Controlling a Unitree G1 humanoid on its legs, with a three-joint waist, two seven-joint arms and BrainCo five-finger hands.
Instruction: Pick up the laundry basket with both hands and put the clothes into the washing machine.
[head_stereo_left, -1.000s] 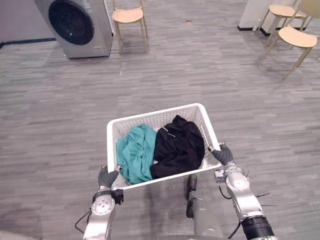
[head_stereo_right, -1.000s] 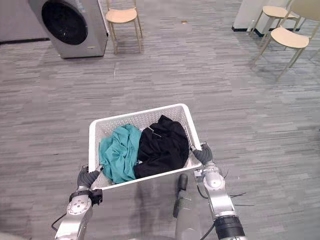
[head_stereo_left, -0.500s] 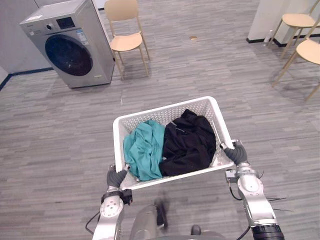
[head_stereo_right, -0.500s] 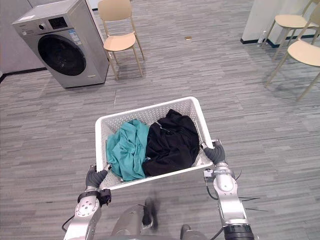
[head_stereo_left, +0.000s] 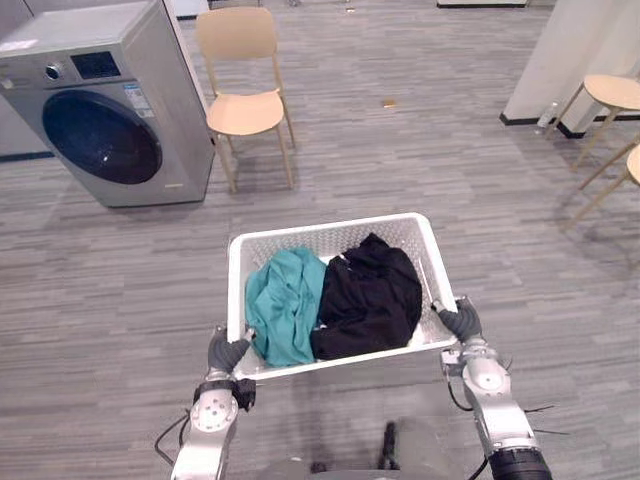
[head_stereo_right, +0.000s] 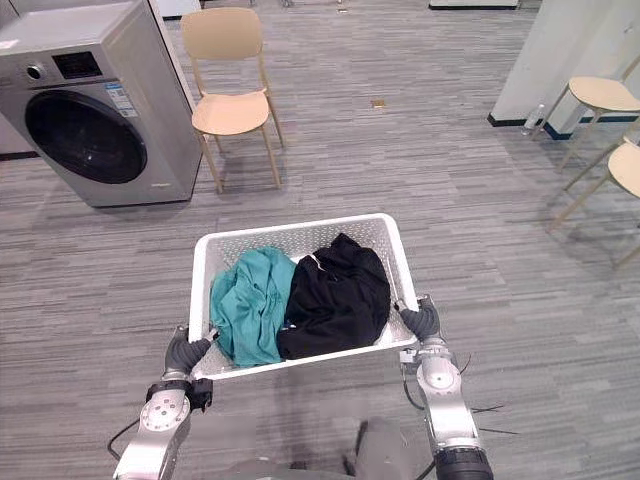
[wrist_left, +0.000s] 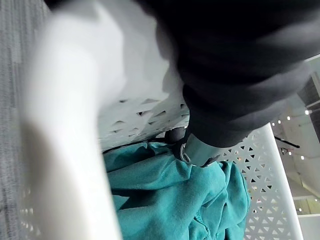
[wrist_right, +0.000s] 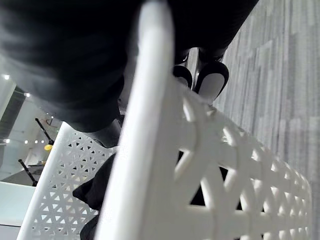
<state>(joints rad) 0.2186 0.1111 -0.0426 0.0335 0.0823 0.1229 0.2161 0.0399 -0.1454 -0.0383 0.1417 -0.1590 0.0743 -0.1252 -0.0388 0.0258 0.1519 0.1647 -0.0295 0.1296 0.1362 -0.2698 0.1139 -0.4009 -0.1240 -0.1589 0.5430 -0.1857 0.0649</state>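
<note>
Left hand (head_stereo_left: 226, 352) and right hand (head_stereo_left: 459, 321) are gripping the laundry basket (head_stereo_left: 330, 227) by its near corners, clothes (head_stereo_left: 365, 295) riding inside, washing machine (head_stereo_left: 100, 110) sitting well ahead toward the left hand's side.

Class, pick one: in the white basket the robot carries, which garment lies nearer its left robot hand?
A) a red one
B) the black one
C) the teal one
C: the teal garment fills the basket's half by the left robot hand, while the black garment lies toward the right robot hand.
</note>
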